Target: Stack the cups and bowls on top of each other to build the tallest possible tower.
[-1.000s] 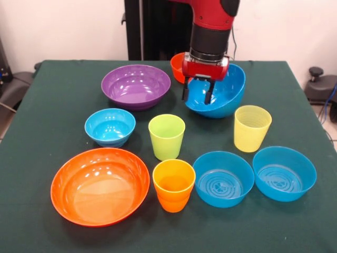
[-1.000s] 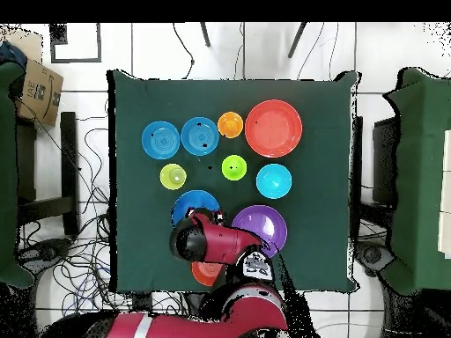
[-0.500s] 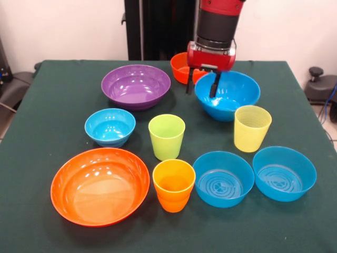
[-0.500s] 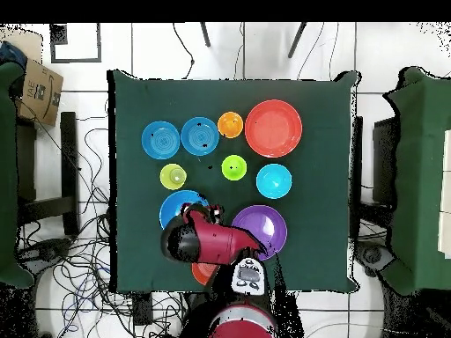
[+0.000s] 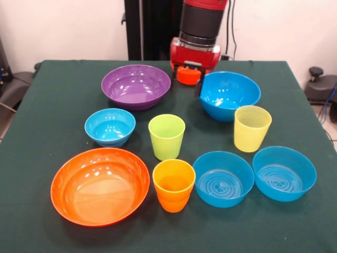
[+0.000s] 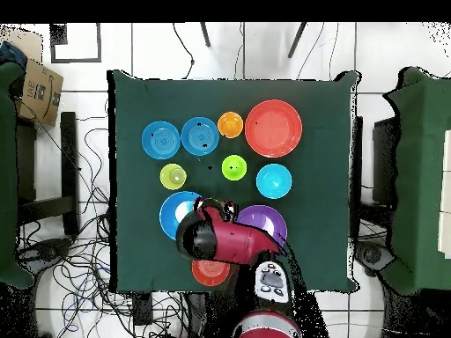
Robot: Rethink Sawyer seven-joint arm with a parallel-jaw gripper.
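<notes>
Since a second ago the big blue bowl [image 5: 229, 95] has gone from tilted up under the arm to sitting level on the desk [image 5: 52, 100], and the pincer [image 5: 192, 67] has pulled away from its rim toward the small orange bowl [image 5: 188, 75] behind it. The pincer holds nothing now; its fingers are spread wide, as the front view shows.

For the task, this looks like a grasp that was let go or lost: nothing is stacked yet.

By size, the big orange bowl [image 5: 100, 185] lies nearest the camera at the left, and the purple bowl [image 5: 136, 86] sits far left, beside the arm. The two ringed blue bowls [image 5: 223, 178] [image 5: 284, 173] sit side by side at the near right, and the small blue bowl [image 5: 110, 126] is between the purple and big orange ones. The three cups stand upright in the middle: yellow [image 5: 252, 127] just in front of the big blue bowl, green [image 5: 167, 136] at centre, orange [image 5: 173, 184] in front of it.

A tower would likely start from one of the big bowls.
</notes>
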